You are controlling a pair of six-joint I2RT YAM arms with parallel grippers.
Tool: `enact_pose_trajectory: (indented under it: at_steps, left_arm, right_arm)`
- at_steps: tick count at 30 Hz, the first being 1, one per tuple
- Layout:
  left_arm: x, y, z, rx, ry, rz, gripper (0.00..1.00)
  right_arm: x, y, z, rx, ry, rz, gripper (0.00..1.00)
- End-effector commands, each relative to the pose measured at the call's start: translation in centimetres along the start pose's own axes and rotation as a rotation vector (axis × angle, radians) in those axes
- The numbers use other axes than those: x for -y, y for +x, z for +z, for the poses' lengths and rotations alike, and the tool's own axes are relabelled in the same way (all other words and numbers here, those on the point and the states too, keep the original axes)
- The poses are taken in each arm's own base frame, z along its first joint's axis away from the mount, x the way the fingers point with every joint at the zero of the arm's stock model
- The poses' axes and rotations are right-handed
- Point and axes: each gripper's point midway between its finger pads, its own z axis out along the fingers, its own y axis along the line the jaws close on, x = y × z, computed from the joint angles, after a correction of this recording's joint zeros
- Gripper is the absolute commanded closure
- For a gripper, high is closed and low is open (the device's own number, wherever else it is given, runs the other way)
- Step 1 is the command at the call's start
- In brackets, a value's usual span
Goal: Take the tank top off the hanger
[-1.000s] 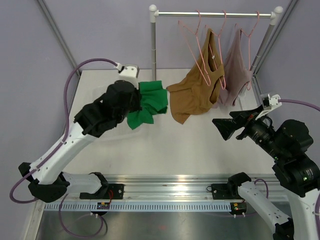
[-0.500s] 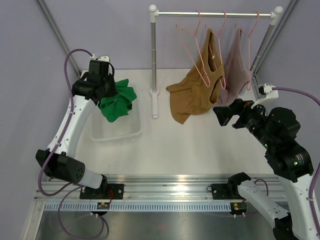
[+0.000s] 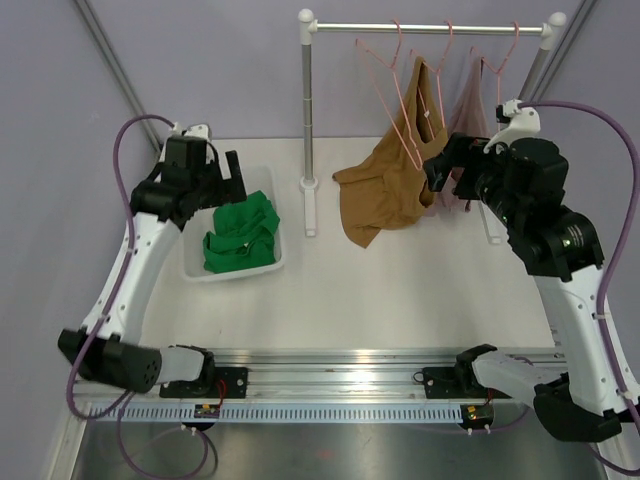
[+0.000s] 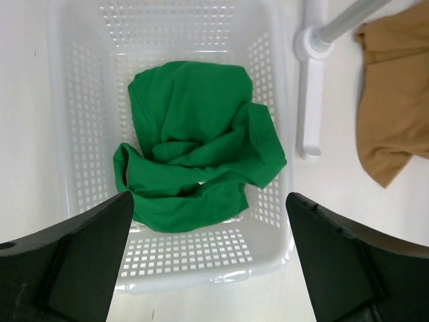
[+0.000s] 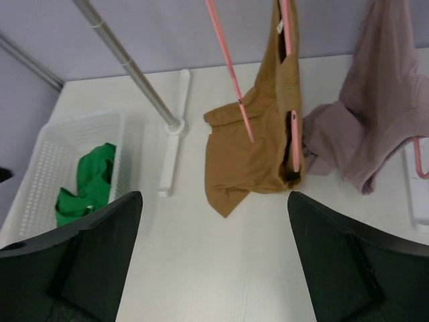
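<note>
On the left, the green tank top point(image 4: 194, 147), gripped in the air half a second ago, now lies crumpled in the white basket point(image 4: 278, 241). The left gripper point(image 4: 208, 201) hangs over it with jaws spread wide and nothing between them. On the rail point(image 3: 430, 28), one pink hanger point(image 5: 231, 74) is bare (a brown tank top point(image 5: 248, 147) is still on the next). The right gripper point(image 5: 214, 198) has moved toward the brown top, fully open, touching nothing.
</note>
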Motion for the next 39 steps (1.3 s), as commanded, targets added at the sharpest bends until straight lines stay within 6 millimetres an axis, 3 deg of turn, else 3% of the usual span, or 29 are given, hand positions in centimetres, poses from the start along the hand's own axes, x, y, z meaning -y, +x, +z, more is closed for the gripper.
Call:
enact_pose_trajectory:
  at_steps: [1,3,4,5,7,8,10,11,14,18,19,20,21,24,25,28,39]
  left_arm:
    - [1.8,0.8,-5.5,0.127,0.129,0.043,0.01]
    - [2.9,2.5,-6.3,0.141,0.189,0.081,0.01]
    - [3.0,4.4,-6.2,0.118,0.219,0.101,0.01]
    - [2.9,4.9,-7.4,0.148,0.246,0.105,0.01]
    - [2.5,6.9,-7.3,0.137,0.265,0.120,0.01]
    - [2.3,7.1,-8.3,0.172,0.281,0.119,0.01]
    - [2.1,8.3,-8.1,0.169,0.295,0.132,0.01]
    - [1.7,9.7,-7.3,0.148,0.290,0.144,0.01]
    - [0.9,11.2,-6.4,0.155,0.274,0.122,0.01]
    - [1.8,11.4,-7.0,0.158,0.333,0.127,0.01]
    - [1.8,11.6,-7.0,0.156,0.335,0.125,0.01]
    - [2.0,11.8,-6.9,0.148,0.340,0.131,0.01]
    - [2.0,11.9,-6.9,0.144,0.339,0.133,0.01]
    - [2.3,12.2,-6.6,0.126,0.341,0.143,0.01]
    - [2.4,12.4,-6.5,0.119,0.344,0.146,0.01]
    - [2.5,12.4,-6.6,0.120,0.347,0.149,0.01]
    - [2.6,12.4,-6.7,0.122,0.356,0.151,0.01]
  right_arm:
    - [2.3,-0.6,1.8,-0.025,0.144,-0.081,0.04]
    - [2.6,-1.5,2.5,-0.025,0.173,-0.113,0.08]
    - [3.0,-1.1,4.0,-0.051,0.203,-0.132,0.11]
    - [3.1,-2.0,4.2,-0.035,0.214,-0.151,0.13]
    - [3.8,-2.0,6.3,-0.058,0.245,-0.172,0.16]
    - [3.9,-3.0,6.6,-0.040,0.248,-0.172,0.16]
    - [4.5,-2.5,9.0,-0.086,0.245,-0.166,0.19]
    - [5.2,-3.6,9.2,-0.073,0.256,-0.154,0.24]
    - [5.9,-3.8,11.8,-0.094,0.248,-0.166,0.28]
    - [6.2,-4.2,14.5,-0.102,0.221,-0.192,0.28]
    - [6.3,-3.4,15.9,-0.130,0.214,-0.192,0.29]
    - [6.1,-4.3,15.9,-0.118,0.210,-0.200,0.30]
    - [6.2,-4.3,16.3,-0.122,0.207,-0.206,0.37]
    - [6.3,-4.7,17.8,-0.125,0.207,-0.223,0.46]
    - [6.2,-4.9,18.4,-0.125,0.204,-0.226,0.58]
    - [6.2,-4.7,19.0,-0.135,0.196,-0.226,0.69]
    - [6.3,-3.5,19.3,-0.158,0.189,-0.216,0.73]
